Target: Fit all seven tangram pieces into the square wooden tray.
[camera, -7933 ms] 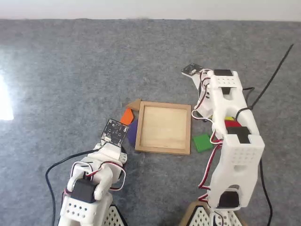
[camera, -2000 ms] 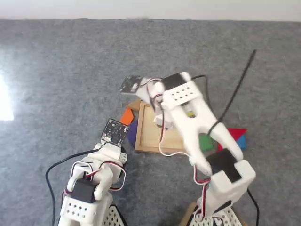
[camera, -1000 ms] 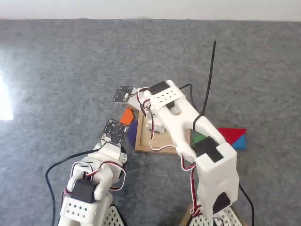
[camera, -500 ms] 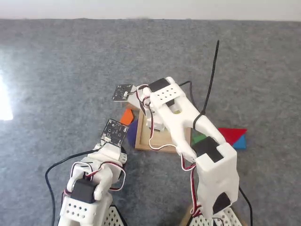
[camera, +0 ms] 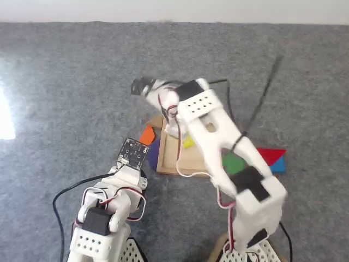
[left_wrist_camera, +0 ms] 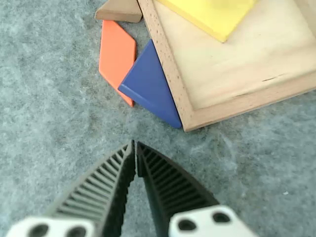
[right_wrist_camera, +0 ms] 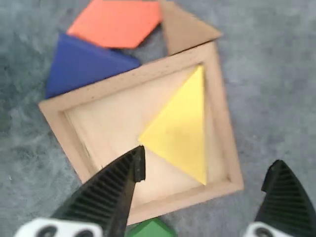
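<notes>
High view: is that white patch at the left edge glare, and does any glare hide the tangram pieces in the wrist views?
High view: yes, glare washes out the table at its left edge, far from the wooden tray. Left wrist view: blue triangle and orange piece evenly lit, no glare. Right wrist view: yellow triangle in the tray, likewise free of glare.

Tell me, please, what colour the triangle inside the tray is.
The triangle is yellow, clearest in right wrist view.

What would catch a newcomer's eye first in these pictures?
The yellow triangle lying flat inside the wooden tray, with the right tool open above it. Next, the orange piece and the blue triangle lie on the grey mat beside the tray, near the shut left tool.
</notes>
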You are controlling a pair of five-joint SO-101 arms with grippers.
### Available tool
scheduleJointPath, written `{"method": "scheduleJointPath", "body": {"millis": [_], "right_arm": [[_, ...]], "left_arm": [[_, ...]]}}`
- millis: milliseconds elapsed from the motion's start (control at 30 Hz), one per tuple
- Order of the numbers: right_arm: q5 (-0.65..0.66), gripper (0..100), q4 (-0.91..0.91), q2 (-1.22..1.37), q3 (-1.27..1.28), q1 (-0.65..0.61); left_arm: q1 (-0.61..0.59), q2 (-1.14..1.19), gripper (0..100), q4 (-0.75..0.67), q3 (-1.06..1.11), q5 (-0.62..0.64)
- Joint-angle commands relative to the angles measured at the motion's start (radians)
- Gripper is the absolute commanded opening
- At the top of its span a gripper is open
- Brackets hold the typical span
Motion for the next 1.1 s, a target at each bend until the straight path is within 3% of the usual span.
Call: {"method": "scheduleJointPath", "body": {"millis": [0,133,267,567,633,733,833,1067], "right_arm": [[-0.11,37.3,0.041,-0.179,-0.052,0.071],[-0.198,37.3,0.154,-0.314,-0.032,0.156],[-0.196,37.3,0.151,-0.453,0.172,0.248],[-0.204,37.3,-0.289,-0.725,0.911,0.443],[-0.265,37.3,-0.358,-0.75,1.008,0.478],[-0.407,37.3,-0.404,-0.756,1.066,0.547],[-0.427,37.3,-0.409,-0.753,1.069,0.611],[-0.608,37.2,-0.433,-0.737,1.108,0.616]], "left_arm": [[-0.003,-0.02,2,0.003,-0.013,-0.006],[-0.003,-0.02,2,0.003,-0.013,-0.006],[-0.003,-0.02,2,0.003,-0.013,-0.006],[-0.003,-0.02,2,0.003,-0.013,-0.006],[-0.003,-0.02,2,0.003,-0.013,-0.006],[-0.003,-0.02,2,0.003,-0.013,-0.006],[-0.003,-0.02,2,0.003,-0.013,-0.006],[-0.003,-0.02,2,0.003,-0.013,-0.006]]}}
